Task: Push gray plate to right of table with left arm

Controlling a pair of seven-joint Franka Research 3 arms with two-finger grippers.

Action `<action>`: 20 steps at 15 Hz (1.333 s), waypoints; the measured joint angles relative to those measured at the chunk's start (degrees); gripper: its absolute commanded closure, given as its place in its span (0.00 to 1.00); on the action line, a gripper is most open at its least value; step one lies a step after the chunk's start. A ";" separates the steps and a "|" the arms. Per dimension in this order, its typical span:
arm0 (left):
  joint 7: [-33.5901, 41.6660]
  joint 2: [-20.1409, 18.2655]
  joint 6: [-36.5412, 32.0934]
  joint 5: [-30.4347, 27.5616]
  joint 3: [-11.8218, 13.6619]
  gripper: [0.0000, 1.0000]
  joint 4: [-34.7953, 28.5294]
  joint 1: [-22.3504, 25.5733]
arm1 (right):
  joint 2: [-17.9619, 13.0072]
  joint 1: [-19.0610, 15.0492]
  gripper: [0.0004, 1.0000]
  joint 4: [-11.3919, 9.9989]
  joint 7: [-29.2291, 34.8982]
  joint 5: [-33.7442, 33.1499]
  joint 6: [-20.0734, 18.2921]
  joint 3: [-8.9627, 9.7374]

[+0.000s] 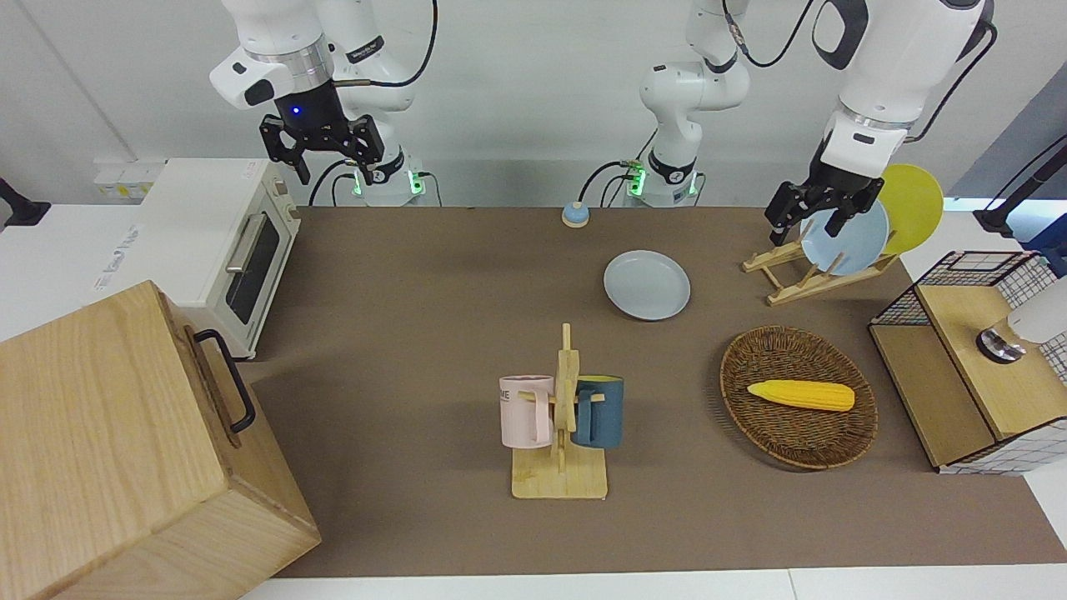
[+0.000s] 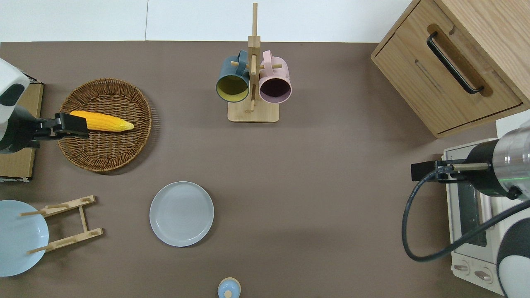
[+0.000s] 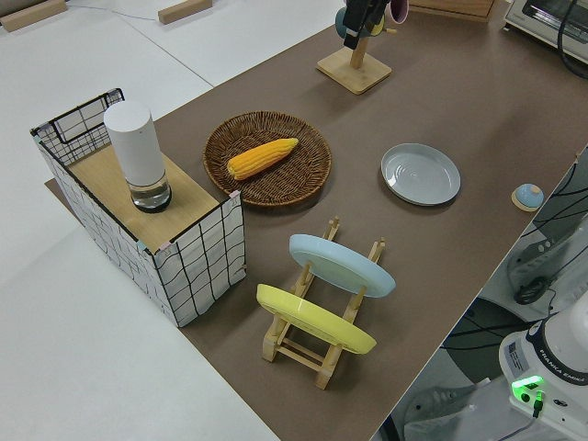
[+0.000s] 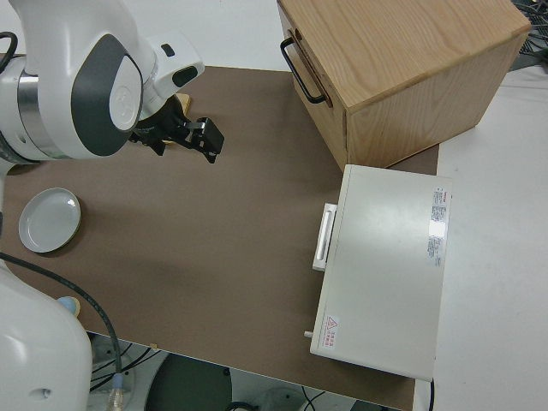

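the left arm's black gripper [image 1: 821, 215], fingers apart and empty over the woven basket's [image 2: 105, 124] edge, could overshoot the round pale gray plate [image 2: 181, 214], nudging the wooden mug rack [image 2: 253, 89] farther out.

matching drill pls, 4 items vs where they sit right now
Things:
1. gray plate
2. corn cob
3. pink mug
4. sky-blue plate

Places:
A. hanging on the wooden mug rack
B. flat on the bare table
C. standing on edge in the wooden dish rack
D. lying in the wicker basket

Pairs: 1-B, 2-D, 3-A, 4-C
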 measured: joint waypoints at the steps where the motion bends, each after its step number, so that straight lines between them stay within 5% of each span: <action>1: 0.00 0.00 -0.01 0.00 0.01 0.01 0.00 0.00 | 0.00 0.00 0.00 0.00 0.00 0.00 0.00 0.00; 20: 0.00 0.38 -0.38 -0.44 -0.04 0.01 -4.46 0.00 | 0.00 0.00 0.00 0.00 0.00 0.00 0.00 0.00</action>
